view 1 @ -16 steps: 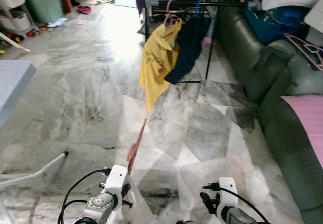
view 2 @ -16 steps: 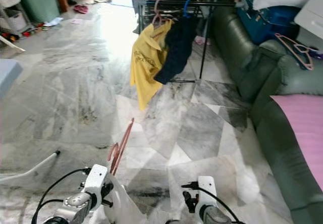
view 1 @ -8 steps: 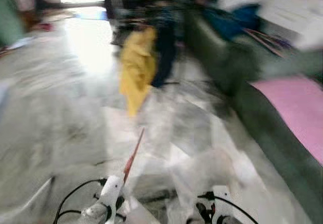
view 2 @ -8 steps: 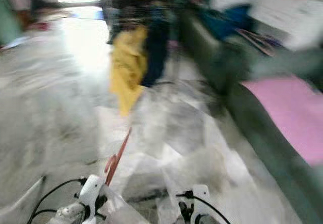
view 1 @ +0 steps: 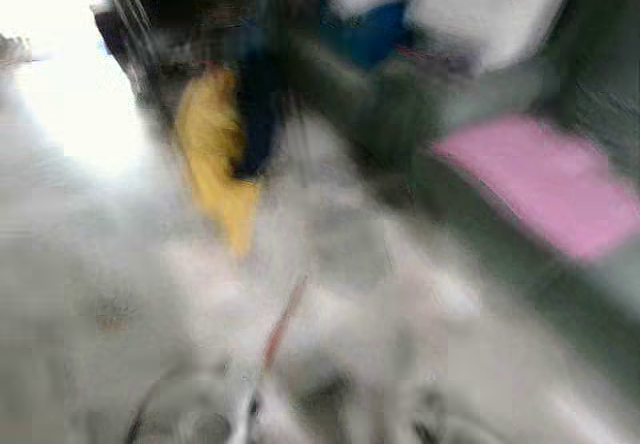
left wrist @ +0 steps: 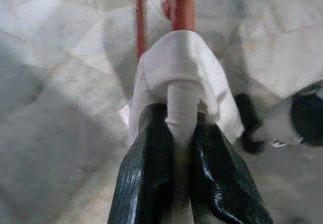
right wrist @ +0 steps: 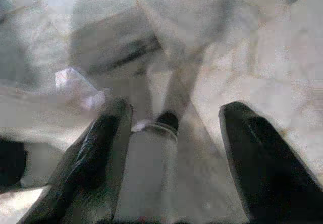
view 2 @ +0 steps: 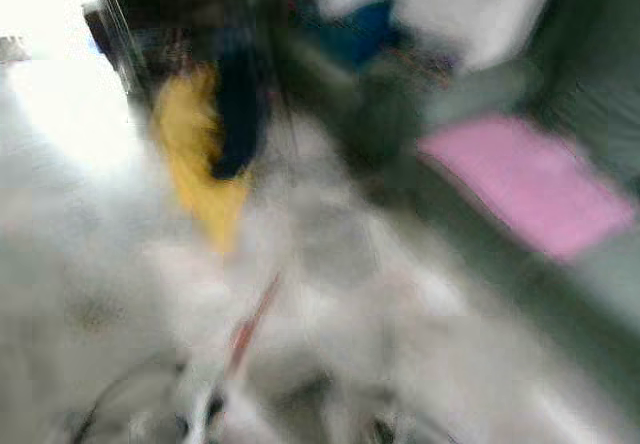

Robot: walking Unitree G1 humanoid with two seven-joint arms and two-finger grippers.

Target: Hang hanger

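The left gripper (left wrist: 176,133) was clamped on white cloth (left wrist: 184,77) draped over the red hanger (left wrist: 181,4), held low above the marble floor (right wrist: 242,47). The right gripper (right wrist: 174,133) stood spread wide, holding nothing. Ahead, badly blurred, a yellow garment (view 1: 215,154) hung from a dark rack (view 1: 180,4).

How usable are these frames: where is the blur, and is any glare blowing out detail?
Both eye views are heavily motion-blurred: the yellow shirt and pink cushion read only as colour smears, and window glare whitens the floor at upper left. The left wrist view is sharper: the left gripper clamps white cloth below a red hanger. The right wrist view is soft; the right gripper is open.
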